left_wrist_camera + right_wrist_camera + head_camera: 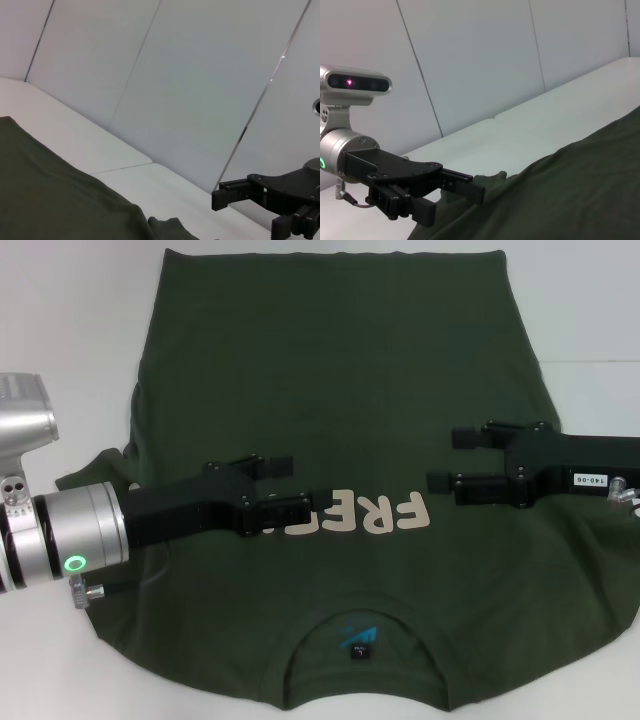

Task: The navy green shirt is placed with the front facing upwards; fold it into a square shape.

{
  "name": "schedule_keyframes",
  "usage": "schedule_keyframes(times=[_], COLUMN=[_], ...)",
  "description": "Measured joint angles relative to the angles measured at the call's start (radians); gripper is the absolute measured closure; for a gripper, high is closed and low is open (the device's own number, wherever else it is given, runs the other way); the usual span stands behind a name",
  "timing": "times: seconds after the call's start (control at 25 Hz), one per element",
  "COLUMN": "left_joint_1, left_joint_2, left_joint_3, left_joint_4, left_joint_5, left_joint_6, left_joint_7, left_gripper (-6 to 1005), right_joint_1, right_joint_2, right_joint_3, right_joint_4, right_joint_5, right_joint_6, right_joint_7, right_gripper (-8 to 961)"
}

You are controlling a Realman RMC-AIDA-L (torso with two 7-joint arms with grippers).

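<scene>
The navy green shirt (330, 390) lies flat on the white table, front up. Its collar and blue label (360, 635) are nearest me, and the cream "FREE" letters (380, 515) cross the chest. My left gripper (290, 487) reaches in from the left over the chest, open, its lower finger covering the end of the letters. My right gripper (445, 460) comes in from the right over the shirt's other side, also open and holding nothing. The left wrist view shows the shirt (50, 195) and the right gripper (245, 212). The right wrist view shows the shirt (570, 195) and the left gripper (452, 200).
The white table (70, 330) shows bare on both sides of the shirt and along the far edge. A bit of sleeve (85, 475) sticks out at the left, behind my left arm. Grey wall panels (175, 75) stand beyond the table.
</scene>
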Motion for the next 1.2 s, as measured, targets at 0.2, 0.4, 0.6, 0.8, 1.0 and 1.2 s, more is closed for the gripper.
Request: schedule_keyframes(times=[0.2,0.4,0.6,0.8,1.0,1.2], left_joint_1=[-0.001,-0.005,-0.006,-0.001,0.019,0.055], left_joint_2=[0.000,0.000,0.000,0.000,0.004,0.004], left_joint_3=[0.000,0.000,0.000,0.000,-0.025,-0.127], left_joint_4=[-0.001,-0.002,-0.002,-0.004,-0.009,-0.010], left_joint_5=[0.000,-0.003,-0.010,-0.012,-0.012,-0.009], left_joint_6=[-0.001,-0.001,-0.007,-0.047,-0.078,-0.149], left_joint_7=[0.004,0.005,0.005,0.000,-0.001,-0.027], left_gripper=[102,106,109,112,115,119], right_joint_1=[0.000,0.002,0.006,0.011,0.016,0.016], right_joint_2=[0.001,0.002,0.003,0.007,0.008,0.010], right_joint_3=[0.001,0.001,0.001,-0.007,-0.001,0.001], right_joint_4=[0.000,0.000,0.000,0.000,0.000,0.001], right_joint_5=[0.000,0.001,0.002,0.025,0.026,0.034], right_joint_6=[0.001,0.002,0.001,-0.007,-0.006,-0.001], right_joint_7=[0.000,0.000,0.000,0.005,0.013,0.031], right_gripper=[41,40,40,40,39,40])
